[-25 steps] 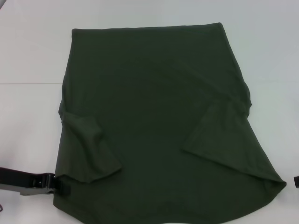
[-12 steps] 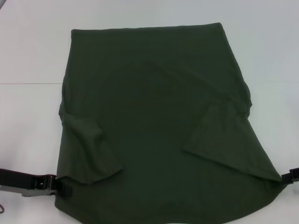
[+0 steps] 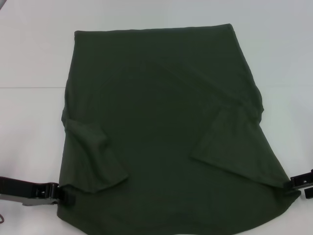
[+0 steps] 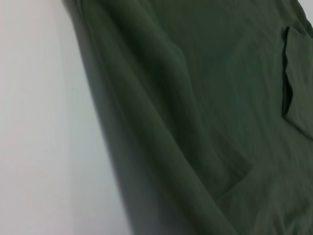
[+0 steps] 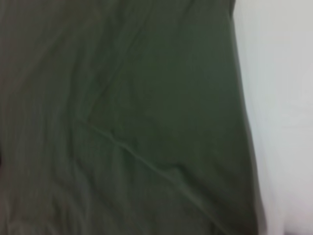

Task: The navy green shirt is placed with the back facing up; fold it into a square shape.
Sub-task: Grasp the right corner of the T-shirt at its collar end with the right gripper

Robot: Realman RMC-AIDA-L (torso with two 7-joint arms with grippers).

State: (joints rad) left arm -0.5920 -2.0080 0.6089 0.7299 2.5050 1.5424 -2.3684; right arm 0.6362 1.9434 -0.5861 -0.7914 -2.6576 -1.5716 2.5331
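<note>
right gripper (image 3: pixel 299 182) has edged in to the navy green shirt (image 3: pixel 161 127) corner; grip unclear

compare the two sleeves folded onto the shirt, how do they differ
The left sleeve lies nearer the shirt's near edge, its tip pointing toward the middle, beside the left end effector. The right sleeve looks larger and spreads as a broad wedge toward the right corner, where the right end effector sits. The left sleeve looks more rumpled, the right flatter. Both are folded inward on the shirt's back.
</note>
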